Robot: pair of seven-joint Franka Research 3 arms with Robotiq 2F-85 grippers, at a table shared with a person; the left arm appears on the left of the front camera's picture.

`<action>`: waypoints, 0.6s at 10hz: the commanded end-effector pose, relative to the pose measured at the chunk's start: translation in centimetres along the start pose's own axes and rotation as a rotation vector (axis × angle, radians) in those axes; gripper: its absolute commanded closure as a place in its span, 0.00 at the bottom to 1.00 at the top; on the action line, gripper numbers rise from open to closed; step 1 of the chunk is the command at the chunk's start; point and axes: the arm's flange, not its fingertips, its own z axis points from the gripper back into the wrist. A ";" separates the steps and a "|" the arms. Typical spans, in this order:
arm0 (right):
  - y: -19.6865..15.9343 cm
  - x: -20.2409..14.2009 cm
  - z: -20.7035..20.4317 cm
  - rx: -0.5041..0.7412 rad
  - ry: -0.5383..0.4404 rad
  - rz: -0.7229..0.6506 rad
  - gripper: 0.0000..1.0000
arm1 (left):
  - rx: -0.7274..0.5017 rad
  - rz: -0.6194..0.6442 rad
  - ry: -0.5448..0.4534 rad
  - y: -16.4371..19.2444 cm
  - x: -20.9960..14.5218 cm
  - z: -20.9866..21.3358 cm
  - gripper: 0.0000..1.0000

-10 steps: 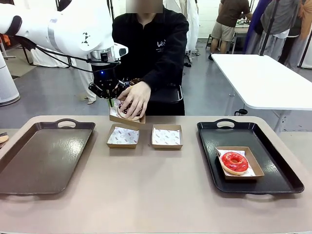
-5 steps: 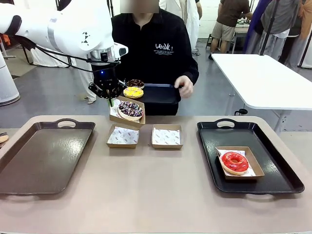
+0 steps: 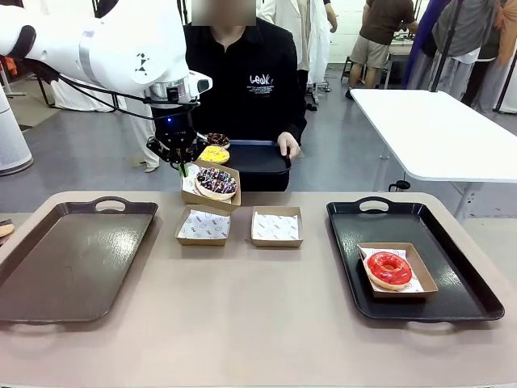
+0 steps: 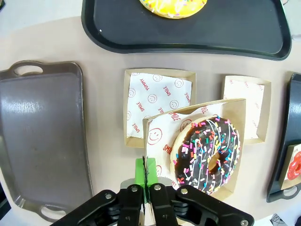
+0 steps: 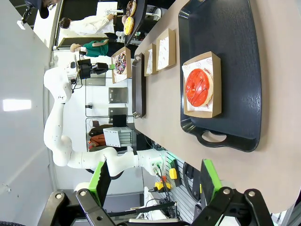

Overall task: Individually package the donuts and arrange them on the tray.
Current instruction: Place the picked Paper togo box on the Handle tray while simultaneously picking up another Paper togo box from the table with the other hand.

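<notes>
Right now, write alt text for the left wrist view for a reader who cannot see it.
The left gripper pinches the edge of a cardboard box holding a chocolate donut with coloured sprinkles, above the table. Below it sit two empty lined boxes, with a brown tray to the left and a black tray carrying a yellow donut along the top.

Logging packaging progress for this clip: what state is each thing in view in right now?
Left gripper: fingers shut on the held box's edge.
Held box: in the air, slightly tilted, filled.
Sprinkled chocolate donut: lying in the held box.
Right gripper: open, holding nothing.
Red donut: boxed, on the black tray.
Two table boxes: lined, no donut inside.
Yellow donut: unboxed, on the person's tray.
</notes>
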 end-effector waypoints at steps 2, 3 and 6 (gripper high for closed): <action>0.1 0.0 0.1 0.003 -0.002 -0.002 0.00 | 0.000 0.015 -0.002 0.0 -0.1 0.2 1.00; 0.1 0.0 0.1 0.003 -0.002 -0.002 0.00 | 0.000 0.015 -0.002 0.0 -0.1 0.2 1.00; 0.1 0.0 0.1 0.003 -0.002 -0.002 0.00 | 0.000 0.015 -0.002 0.0 -0.1 0.2 1.00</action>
